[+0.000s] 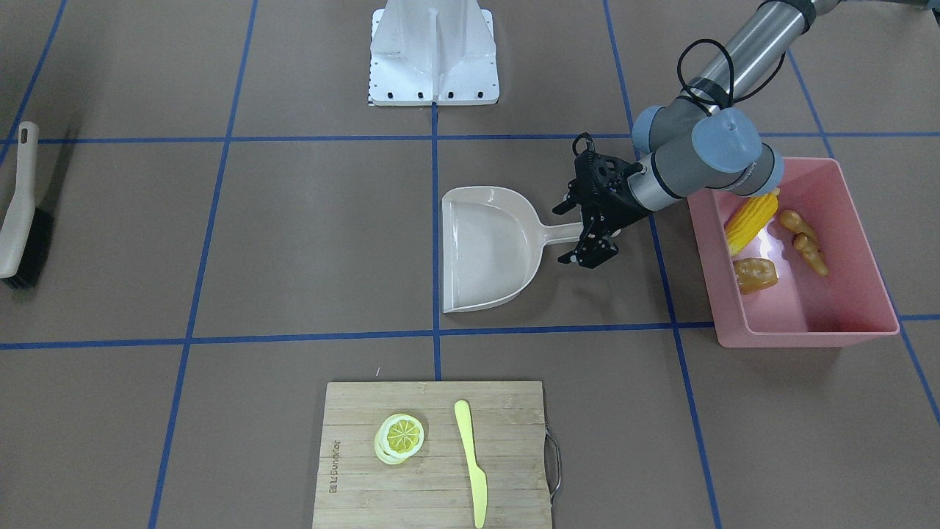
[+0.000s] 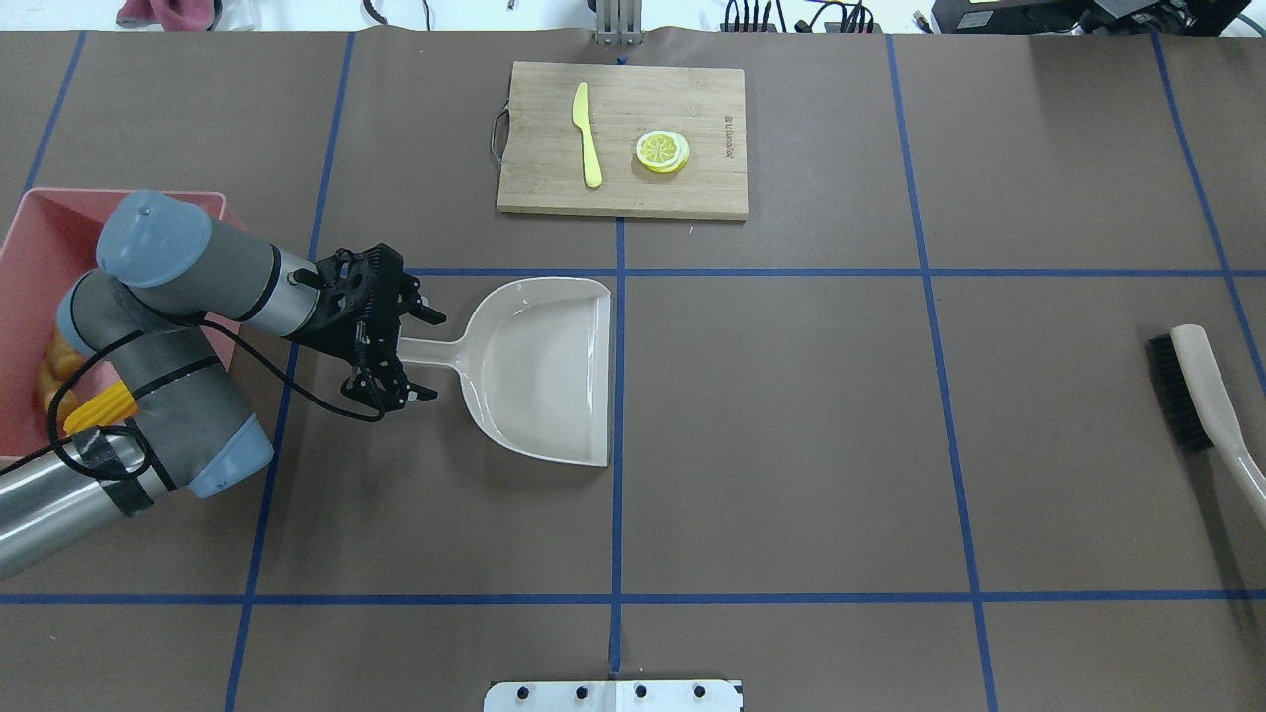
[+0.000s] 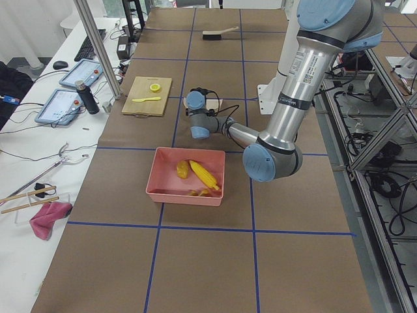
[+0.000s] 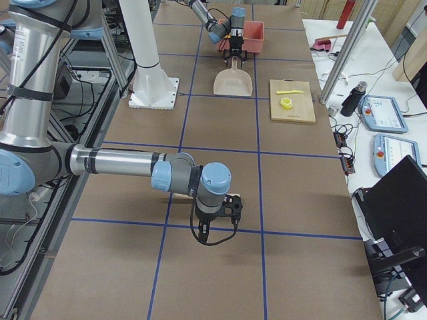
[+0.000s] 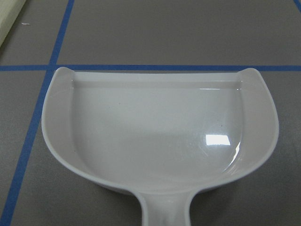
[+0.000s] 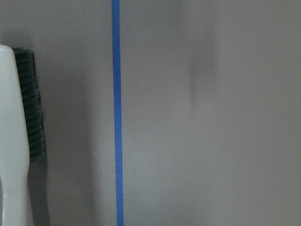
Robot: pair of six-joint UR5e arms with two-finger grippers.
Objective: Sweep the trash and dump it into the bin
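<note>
The pink bin (image 1: 808, 334) stands at the table's left end. In it lie the yellow corn cob (image 1: 750, 219), the tan ginger root (image 1: 804, 242) and the brown potato (image 1: 756, 275). The beige dustpan (image 1: 488, 250) lies flat and empty beside the bin, and it also shows in the left wrist view (image 5: 155, 132). My left gripper (image 2: 420, 354) is open, with its jaws on either side of the dustpan's handle and not touching it. My right gripper (image 4: 232, 208) shows only in the exterior right view, low over the table, and it is open.
A beige brush with black bristles (image 2: 1202, 396) lies at the table's right end, and the right wrist view (image 6: 14, 141) shows it too. A wooden cutting board (image 1: 352, 470) holds a lemon slice (image 1: 402, 435) and a pale yellow knife (image 1: 470, 459). The robot's white base (image 1: 433, 55) stands at the near edge.
</note>
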